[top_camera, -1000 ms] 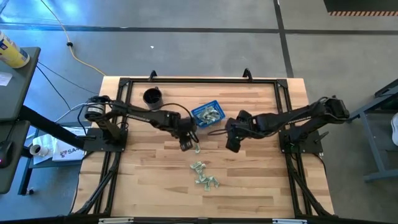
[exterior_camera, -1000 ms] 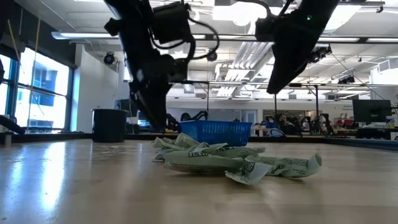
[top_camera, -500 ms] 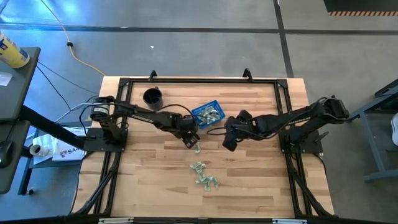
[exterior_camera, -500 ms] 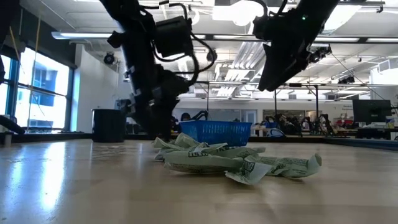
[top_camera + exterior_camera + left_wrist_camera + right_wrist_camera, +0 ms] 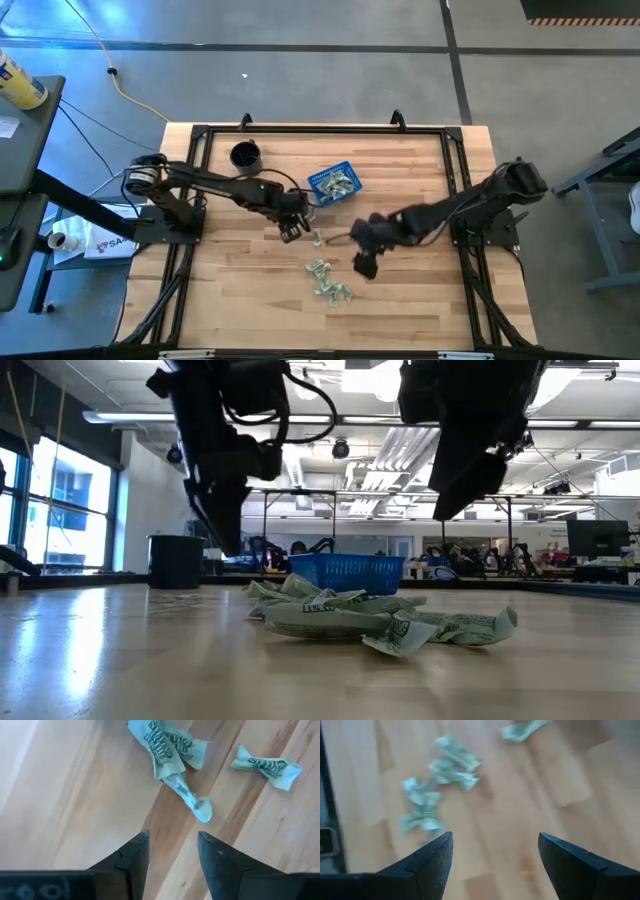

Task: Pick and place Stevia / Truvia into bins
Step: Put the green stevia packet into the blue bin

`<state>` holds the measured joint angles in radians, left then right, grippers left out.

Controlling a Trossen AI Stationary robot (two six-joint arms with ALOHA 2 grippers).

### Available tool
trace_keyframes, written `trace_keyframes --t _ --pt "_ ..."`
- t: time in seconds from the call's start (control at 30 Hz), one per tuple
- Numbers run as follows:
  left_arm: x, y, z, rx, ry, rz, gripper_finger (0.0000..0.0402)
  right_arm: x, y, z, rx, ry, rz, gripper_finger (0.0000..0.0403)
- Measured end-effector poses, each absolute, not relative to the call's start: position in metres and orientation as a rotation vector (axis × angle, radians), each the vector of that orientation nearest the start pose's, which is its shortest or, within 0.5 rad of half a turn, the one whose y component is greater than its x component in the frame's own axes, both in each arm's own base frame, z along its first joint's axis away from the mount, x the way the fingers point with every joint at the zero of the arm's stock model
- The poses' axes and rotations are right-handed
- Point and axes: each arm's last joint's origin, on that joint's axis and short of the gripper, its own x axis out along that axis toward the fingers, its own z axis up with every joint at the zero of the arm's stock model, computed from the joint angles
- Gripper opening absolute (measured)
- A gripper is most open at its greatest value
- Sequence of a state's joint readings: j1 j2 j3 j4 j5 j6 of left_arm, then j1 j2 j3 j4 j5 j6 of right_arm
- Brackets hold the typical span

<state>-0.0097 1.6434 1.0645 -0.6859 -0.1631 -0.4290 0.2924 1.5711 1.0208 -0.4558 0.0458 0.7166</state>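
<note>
Several pale green and white Stevia packets [image 5: 328, 280] lie crumpled in a loose pile on the table's near middle, and they fill the foreground of the low view as a pile [image 5: 380, 622]. A few more packets [image 5: 317, 238] lie just beyond the pile. The blue basket [image 5: 333, 182] stands farther back with packets inside. My left gripper [image 5: 293, 228] hovers open and empty, left of the stray packets [image 5: 170, 755]. My right gripper [image 5: 362, 264] hangs open and empty to the right of the pile [image 5: 427, 795].
A black round cup [image 5: 245, 156] stands near the far left of the table. The dark frame rails [image 5: 320, 130] run along the table's edges. Bare wood lies at the near left and the far right.
My right gripper has travelled toward the table's near edge and leftward, from beside the basket to the right of the packet pile. My left gripper has drawn a little toward the table's left and risen off the tabletop. The packets have stayed put.
</note>
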Motion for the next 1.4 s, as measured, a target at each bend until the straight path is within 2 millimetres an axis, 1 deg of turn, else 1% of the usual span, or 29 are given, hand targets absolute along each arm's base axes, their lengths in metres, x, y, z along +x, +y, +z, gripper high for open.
trace_keyframes --t 0.1,0.2,0.33,0.5,0.6,0.7,0.77,0.87,0.93,1.07,1.1,1.13,1.2,1.27,1.3,1.4 --pt "0.3 0.002 0.195 -0.242 1.241 0.381 0.0199 0.309 0.121 0.206 0.545 1.019 -0.159 0.0281" --pt "0.297 0.002 0.198 -0.224 1.254 0.372 0.0202 0.317 0.151 0.198 0.544 1.046 -0.191 0.0281" --pt "0.295 0.002 0.201 -0.18 1.254 0.348 0.0199 0.326 0.179 0.183 0.521 1.081 -0.282 0.0281" --pt "0.295 0.002 0.202 -0.142 1.261 0.321 0.0195 0.342 0.197 0.161 0.505 1.116 -0.341 0.0281" --pt "0.294 0.002 0.202 -0.139 1.263 0.319 0.0195 0.351 0.203 0.149 0.499 1.147 -0.377 0.0281" --pt "0.294 0.002 0.202 -0.138 1.268 0.319 0.0195 0.355 0.205 0.138 0.485 1.187 -0.441 0.0279" --pt "0.293 0.002 0.201 -0.136 1.28 0.32 0.0195 0.355 0.205 0.134 0.474 1.208 -0.471 0.0266" --pt "0.291 0.002 0.201 -0.133 1.297 0.322 0.0195 0.353 0.204 0.133 0.45 1.235 -0.493 0.0218" --pt "0.29 0.002 0.201 -0.128 1.305 0.328 0.0195 0.35 0.201 0.133 0.425 1.265 -0.512 0.0167" --pt "0.288 0.003 0.2 -0.122 1.324 0.336 0.0195 0.348 0.19 0.135 0.421 1.331 -0.533 0.0042" --pt "0.288 0.003 0.2 -0.12 1.331 0.338 0.0195 0.349 0.186 0.137 0.419 1.338 -0.53 0.0022" --pt "0.287 0.003 0.2 -0.118 1.34 0.339 0.0195 0.349 0.182 0.14 0.413 1.336 -0.532 0.0013" --pt "0.284 0.003 0.196 -0.116 1.356 0.341 0.0195 0.351 0.168 0.152 0.4 1.301 -0.577 0.0021" --pt "0.279 0.003 0.189 -0.123 1.384 0.353 0.0195 0.35 0.148 0.172 0.379 1.255 -0.636 0.0021" --pt "0.276 0.003 0.185 -0.132 1.396 0.364 0.0195 0.349 0.137 0.185 0.359 1.225 -0.661 0.0014" --pt "0.265 0.003 0.172 -0.171 1.413 0.399 0.0195 0.347 0.1 0.215 0.284 1.157 -0.717 0.0007"
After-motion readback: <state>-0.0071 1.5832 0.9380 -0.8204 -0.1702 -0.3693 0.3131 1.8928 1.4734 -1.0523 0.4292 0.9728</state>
